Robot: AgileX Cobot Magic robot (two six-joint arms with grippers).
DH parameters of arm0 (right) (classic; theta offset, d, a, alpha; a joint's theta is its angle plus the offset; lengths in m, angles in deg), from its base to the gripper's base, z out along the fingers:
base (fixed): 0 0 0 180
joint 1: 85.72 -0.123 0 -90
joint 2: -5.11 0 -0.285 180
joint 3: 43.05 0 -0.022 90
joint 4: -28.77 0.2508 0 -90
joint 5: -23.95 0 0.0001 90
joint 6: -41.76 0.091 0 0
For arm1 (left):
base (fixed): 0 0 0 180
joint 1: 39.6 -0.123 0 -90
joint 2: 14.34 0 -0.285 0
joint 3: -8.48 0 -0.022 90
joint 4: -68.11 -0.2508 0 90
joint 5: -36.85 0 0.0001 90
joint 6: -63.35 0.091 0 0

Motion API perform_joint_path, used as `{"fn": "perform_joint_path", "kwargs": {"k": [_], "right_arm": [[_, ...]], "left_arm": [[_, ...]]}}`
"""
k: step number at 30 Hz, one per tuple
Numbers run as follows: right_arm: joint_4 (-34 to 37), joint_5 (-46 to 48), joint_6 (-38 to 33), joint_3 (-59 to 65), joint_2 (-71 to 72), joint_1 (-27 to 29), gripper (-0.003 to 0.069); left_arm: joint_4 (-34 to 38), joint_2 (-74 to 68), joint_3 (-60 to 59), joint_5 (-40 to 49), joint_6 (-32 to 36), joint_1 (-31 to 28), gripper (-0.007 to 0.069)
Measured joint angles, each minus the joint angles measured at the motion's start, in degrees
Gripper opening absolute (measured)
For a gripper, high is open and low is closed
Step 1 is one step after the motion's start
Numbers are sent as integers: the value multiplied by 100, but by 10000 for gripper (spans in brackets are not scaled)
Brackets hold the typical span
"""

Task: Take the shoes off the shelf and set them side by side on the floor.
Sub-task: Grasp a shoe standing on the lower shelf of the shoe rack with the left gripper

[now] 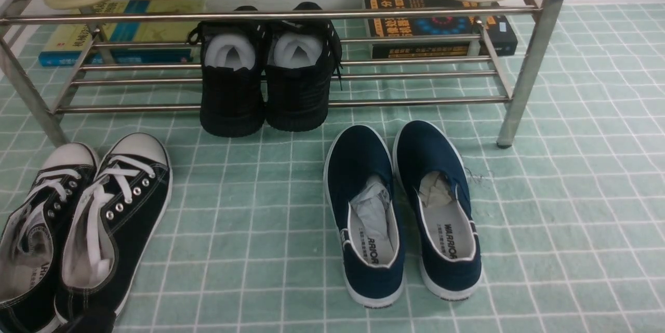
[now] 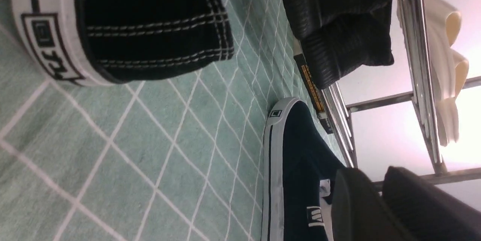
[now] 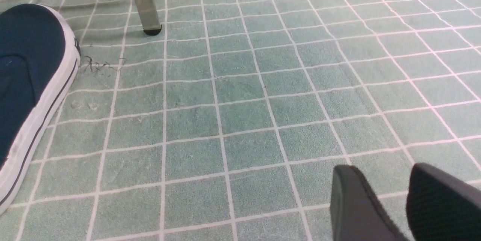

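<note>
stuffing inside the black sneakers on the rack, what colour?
White stuffing in both black sneakers; clearest in the front view.

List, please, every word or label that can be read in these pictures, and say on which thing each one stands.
"WARRIOR": on the insole of the left navy slip-on, front view.
"WARRIOR": on the insole of the right navy slip-on.
Blue-green book and black book: the print is too blurred to read.
Heel tag of the canvas sneaker: marks are visible but not readable.
</note>
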Motion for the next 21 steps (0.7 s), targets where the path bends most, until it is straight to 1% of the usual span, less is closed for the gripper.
{"fn": "perform_joint_path", "kwargs": {"k": [3,4,5,7,8,10,11,12,15,17,21], "right_arm": [[0,0,0,0,0,0,237],[0,0,0,0,0,0,237],[0,0,0,0,0,0,237],[0,0,0,0,0,0,237],[0,0,0,0,0,0,237],[0,0,0,0,0,0,237],[0,0,0,0,0,0,237],[0,0,0,0,0,0,237],[0,0,0,0,0,0,237],[0,0,0,0,0,0,237],[0,0,0,0,0,0,237]], "left_arm": [[-56,-12,395,118,318,0,107],[-124,-117,686,198,492,0,76],[-262,-377,1048,319,651,0,36],[-431,-702,1365,522,762,0,13],[-711,-1239,1795,872,853,0,1],[-1094,-1953,2299,1339,945,0,1],[-1335,-2388,2592,1750,999,0,1],[-1430,-2568,2710,1894,1024,0,1],[-2111,-4085,3657,2862,1252,0,1],[-2416,-4981,4226,3182,1447,0,1],[-2619,-6329,5169,3279,1581,0,1]]}}
